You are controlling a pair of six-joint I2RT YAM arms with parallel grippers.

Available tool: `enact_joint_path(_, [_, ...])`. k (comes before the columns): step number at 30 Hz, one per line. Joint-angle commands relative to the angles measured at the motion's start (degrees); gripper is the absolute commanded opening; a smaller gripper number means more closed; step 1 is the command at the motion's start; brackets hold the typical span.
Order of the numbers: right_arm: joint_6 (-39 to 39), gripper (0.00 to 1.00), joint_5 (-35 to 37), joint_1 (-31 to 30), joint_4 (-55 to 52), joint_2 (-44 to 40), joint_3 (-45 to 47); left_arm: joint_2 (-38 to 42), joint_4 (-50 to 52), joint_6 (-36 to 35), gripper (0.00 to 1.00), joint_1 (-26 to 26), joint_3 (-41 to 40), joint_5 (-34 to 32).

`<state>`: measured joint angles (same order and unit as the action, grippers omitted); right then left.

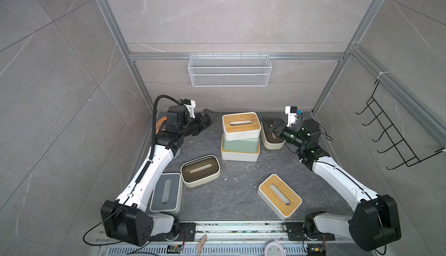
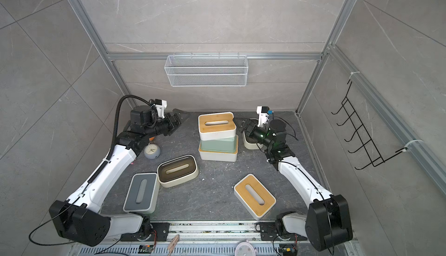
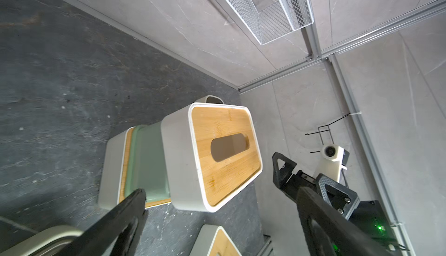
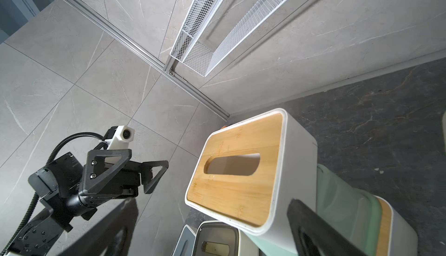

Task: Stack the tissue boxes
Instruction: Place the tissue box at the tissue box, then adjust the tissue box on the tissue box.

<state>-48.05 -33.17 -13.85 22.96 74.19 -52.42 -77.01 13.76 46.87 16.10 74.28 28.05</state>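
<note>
Left wrist view showed me left gripper (image 3: 220, 191) and right gripper (image 3: 296, 165) gaping empty beside the back-edge stack (image 3: 147, 160); top bamboo-lidded tissue box (image 3: 217, 170) seemed rigid, light, slick: clamp its walls.

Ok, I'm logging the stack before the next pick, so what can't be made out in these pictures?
Cream box, both top views: the right gripper covers most of its lid.
Stack's bottom box: the green box hides its lid; only a bamboo edge shows.
Pink round object: cut by both top views' lower edge.
Grey clock, a top view: face too small to read.
</note>
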Motion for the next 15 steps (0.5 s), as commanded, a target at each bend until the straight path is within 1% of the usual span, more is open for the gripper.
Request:
enact_joint_path(1, [-0.5,1.0,-2.6,0.1,1.5,2.3,-2.0,-2.1,-7.6,3.6,1.0,-0.2,0.5,5.8])
enact_joint_path(5, [-1.6,1.0,-3.7,0.1,2.0,4.6,-2.4,-5.3,-9.5,4.3,1.0,-0.1,1.5,8.3])
enact_joint_path(15, [-1.4,1.0,-5.1,0.0,0.8,5.6,-2.7,-10.1,-11.0,4.6,1.0,1.4,4.5,10.7])
